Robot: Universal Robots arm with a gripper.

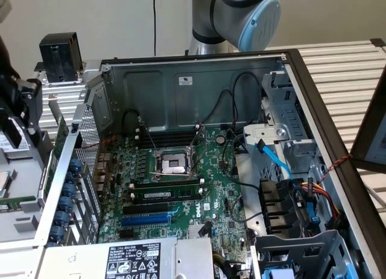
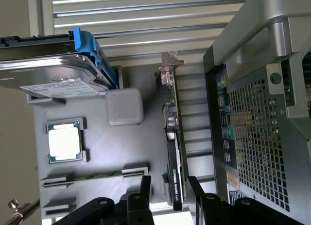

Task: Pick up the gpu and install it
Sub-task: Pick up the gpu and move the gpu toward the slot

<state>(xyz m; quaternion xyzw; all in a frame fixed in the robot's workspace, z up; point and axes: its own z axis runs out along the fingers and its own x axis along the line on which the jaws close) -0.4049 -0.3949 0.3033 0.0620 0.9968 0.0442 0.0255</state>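
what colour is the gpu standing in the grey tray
The gpu is black with a green board edge, best seen in the wrist view.

I see a slim gpu card (image 2: 175,186), black shroud over green board; a blue-framed silver hard drive (image 2: 53,69); a plain grey plastic tray (image 2: 126,152).

Gpu (image 2: 174,157): gaps left on both faces.
Blue slot (image 1: 145,220): left uncovered, exterior view.
Slot's 12 o'clock: crowded by memory stick (image 1: 166,194).
Slot's 6 o'clock: walled by power supply (image 1: 134,258).
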